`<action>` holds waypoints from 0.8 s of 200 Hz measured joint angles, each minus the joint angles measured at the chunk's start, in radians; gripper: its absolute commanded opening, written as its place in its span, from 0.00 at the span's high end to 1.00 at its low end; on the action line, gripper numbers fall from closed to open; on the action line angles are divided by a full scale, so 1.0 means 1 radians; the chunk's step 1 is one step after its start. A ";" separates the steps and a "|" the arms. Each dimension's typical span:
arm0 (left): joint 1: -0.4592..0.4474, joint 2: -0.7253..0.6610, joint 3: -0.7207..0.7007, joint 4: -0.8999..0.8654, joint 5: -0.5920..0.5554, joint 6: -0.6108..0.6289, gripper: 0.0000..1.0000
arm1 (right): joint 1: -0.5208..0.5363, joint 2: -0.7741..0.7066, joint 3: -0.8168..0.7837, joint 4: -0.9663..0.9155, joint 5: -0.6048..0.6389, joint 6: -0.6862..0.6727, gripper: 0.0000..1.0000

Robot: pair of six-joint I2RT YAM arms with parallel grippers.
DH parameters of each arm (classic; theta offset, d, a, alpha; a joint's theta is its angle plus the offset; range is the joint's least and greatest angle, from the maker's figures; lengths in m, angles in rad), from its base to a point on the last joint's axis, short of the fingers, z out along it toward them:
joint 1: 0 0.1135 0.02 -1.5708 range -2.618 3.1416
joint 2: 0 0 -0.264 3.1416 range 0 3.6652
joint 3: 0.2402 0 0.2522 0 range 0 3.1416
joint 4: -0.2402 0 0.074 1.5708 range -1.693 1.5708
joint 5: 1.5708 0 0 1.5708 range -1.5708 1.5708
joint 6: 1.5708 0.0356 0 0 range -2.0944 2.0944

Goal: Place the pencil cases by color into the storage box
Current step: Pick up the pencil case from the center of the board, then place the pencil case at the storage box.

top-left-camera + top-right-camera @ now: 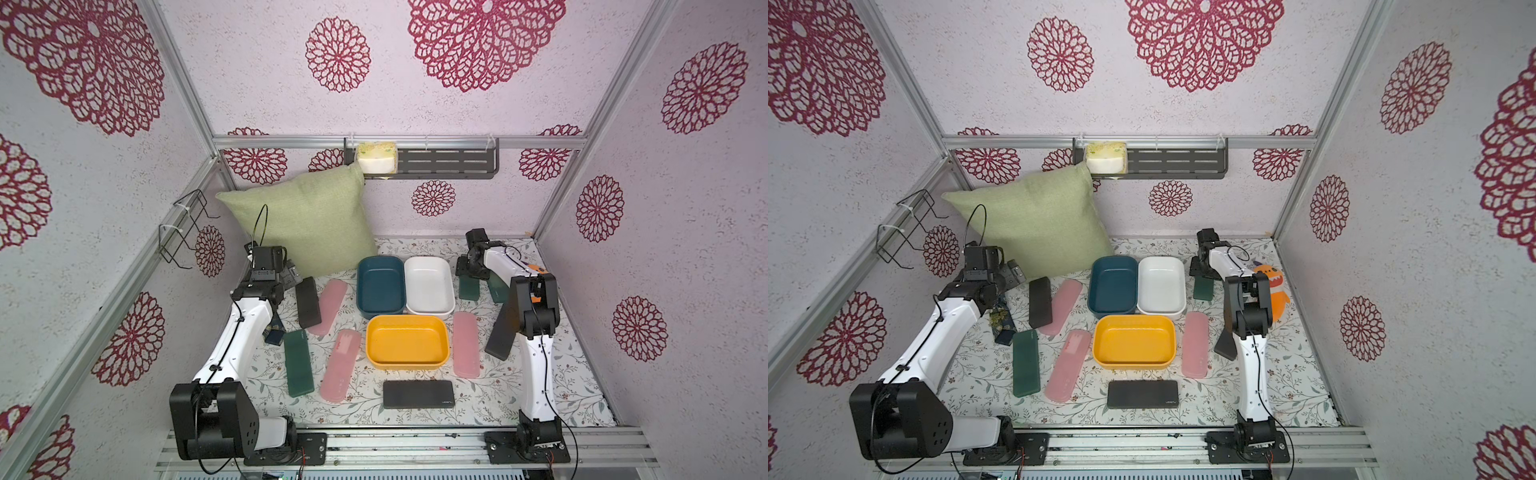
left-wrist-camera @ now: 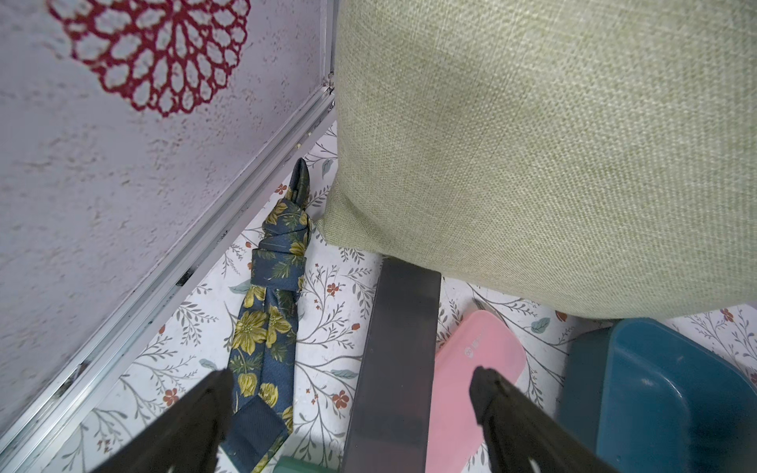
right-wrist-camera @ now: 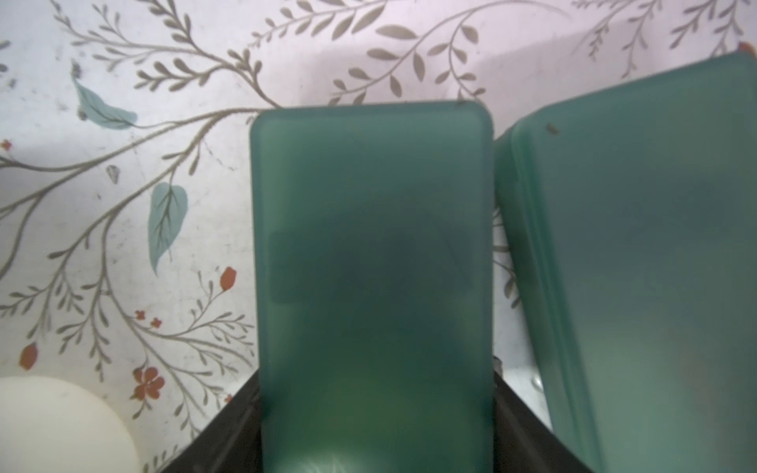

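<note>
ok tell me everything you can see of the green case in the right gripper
The green case is a flat, translucent dark-green rectangle with rounded corners, plastic by its look, a darker patch showing through its middle. It seems to lie flat on the floral table cover beside the white bin. The right gripper is shut on one end, a finger on each long side. A second green case lies close alongside; contact unclear.

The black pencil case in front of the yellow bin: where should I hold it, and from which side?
Grip the black pencil case near its middle, across the short width, coming straight down from above. It lies flat on the table, apart from the yellow bin, so both long edges seem free.
</note>
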 measured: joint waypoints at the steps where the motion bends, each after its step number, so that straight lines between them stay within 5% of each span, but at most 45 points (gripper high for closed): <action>1: -0.001 0.000 0.000 0.000 0.000 0.000 0.03 | 0.000 0.000 0.000 0.000 0.000 0.000 0.50; 71: -0.025 -0.026 0.000 0.000 -0.005 -0.001 0.03 | 0.007 -0.061 -0.053 -0.002 0.000 -0.036 0.54; 160: -0.047 -0.045 0.000 0.003 0.021 -0.002 0.03 | 0.105 -0.377 -0.149 0.010 0.019 -0.043 0.55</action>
